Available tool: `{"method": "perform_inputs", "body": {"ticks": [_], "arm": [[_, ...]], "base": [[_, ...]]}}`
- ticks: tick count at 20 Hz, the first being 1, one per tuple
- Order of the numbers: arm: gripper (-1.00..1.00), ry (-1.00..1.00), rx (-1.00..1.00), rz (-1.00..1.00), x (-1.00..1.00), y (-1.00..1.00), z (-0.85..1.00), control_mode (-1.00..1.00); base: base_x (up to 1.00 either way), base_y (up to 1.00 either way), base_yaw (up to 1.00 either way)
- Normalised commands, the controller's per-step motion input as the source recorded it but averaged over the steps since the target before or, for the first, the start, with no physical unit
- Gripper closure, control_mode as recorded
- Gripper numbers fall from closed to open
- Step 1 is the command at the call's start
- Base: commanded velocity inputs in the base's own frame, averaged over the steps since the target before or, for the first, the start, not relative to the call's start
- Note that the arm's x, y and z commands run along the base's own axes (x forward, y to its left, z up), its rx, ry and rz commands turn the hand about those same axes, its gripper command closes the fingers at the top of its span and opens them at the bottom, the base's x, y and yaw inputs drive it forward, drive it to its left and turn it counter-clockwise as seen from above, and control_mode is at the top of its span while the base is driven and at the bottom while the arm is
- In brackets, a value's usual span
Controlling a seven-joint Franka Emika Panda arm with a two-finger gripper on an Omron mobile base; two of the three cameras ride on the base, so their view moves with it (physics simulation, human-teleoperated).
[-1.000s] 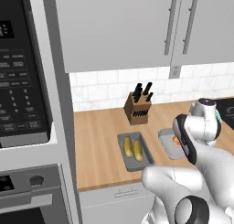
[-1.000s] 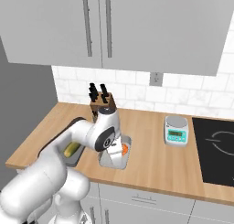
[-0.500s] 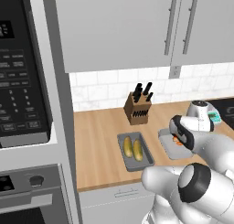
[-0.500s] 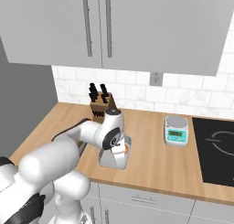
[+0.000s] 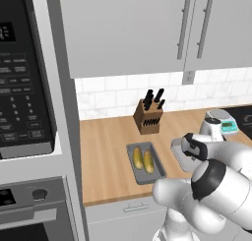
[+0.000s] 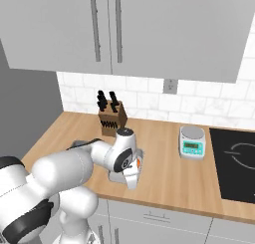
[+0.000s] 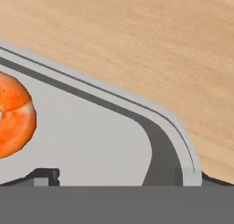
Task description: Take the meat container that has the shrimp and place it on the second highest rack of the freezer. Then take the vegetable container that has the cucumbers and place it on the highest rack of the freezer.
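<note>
The shrimp container (image 7: pixel 96 141) is a grey tray, and one orange shrimp (image 7: pixel 13 118) lies in it at the left of the hand view. My gripper (image 7: pixel 114 177) is open and low over the tray's corner. One fingertip (image 7: pixel 45 175) is inside the tray and the other is by the rim (image 7: pixel 173 127). In the right base view the gripper (image 6: pixel 131 179) points down at the shrimp container (image 6: pixel 117 177), mostly hidden by my arm. The cucumber container (image 5: pixel 146 161) sits to the left on the counter with two cucumbers (image 5: pixel 143 158) in it.
A knife block (image 5: pixel 149 114) stands at the back of the wooden counter (image 5: pixel 108 151). A kitchen scale (image 6: pixel 191 142) is to the right, next to the black cooktop (image 6: pixel 234 158). A microwave and oven column (image 5: pixel 24 87) rises on the left, with wall cabinets (image 6: pixel 114 29) overhead.
The hand has come down closer onto the shrimp container, and my elbow has swung forward, covering more of the tray in the base views.
</note>
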Motion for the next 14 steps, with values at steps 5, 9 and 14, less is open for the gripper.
{"method": "perform_inputs", "body": {"ticks": [5,9,14], "arm": [[-1.0,0.0,0.0,0.0,0.0,0.0,-0.3,-1.0],[-1.0,0.0,0.0,0.0,0.0,0.01,-0.03,-1.0],[1.0,0.0,0.0,0.0,0.0,0.0,0.0,-1.0]], "base": [[0.0,0.0,0.0],[0.0,0.0,0.0],[0.0,0.0,0.0]]}}
